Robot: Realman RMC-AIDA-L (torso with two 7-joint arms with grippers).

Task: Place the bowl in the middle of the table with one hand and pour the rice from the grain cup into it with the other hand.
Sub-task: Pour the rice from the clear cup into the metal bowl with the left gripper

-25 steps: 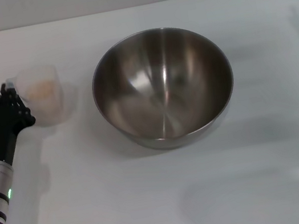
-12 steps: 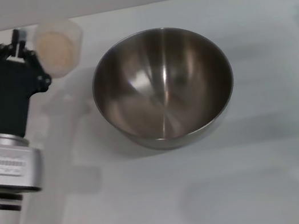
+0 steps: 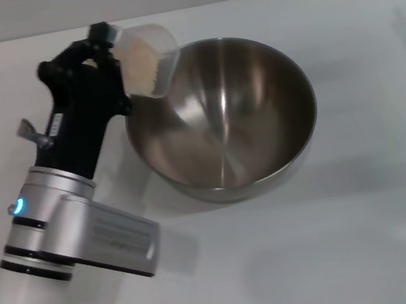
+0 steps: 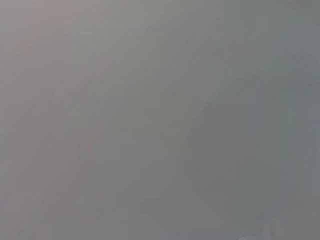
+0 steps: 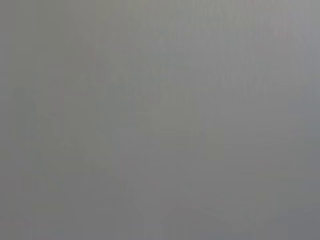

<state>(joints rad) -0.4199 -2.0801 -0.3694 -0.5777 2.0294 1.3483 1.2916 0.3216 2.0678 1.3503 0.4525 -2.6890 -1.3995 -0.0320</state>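
Observation:
The steel bowl (image 3: 222, 117) stands on the white table (image 3: 374, 232) near its middle, its shiny inside bare. My left gripper (image 3: 108, 49) is shut on the handle tab of the clear grain cup (image 3: 146, 58) and holds it raised at the bowl's far left rim, tilted toward the bowl. The rice (image 3: 142, 66) is a pale tan mass inside the cup. No grains show in the bowl. My right gripper is out of view. Both wrist views show only a plain grey blur.
My left arm (image 3: 65, 216) crosses the table's left side from the near edge up to the bowl's rim. Faint shadows lie on the table at the right and in front of the bowl.
My left gripper has lifted the grain cup off the table at the left and carried it right, up to the bowl's rim, tilting it toward the bowl. The bowl has not moved.

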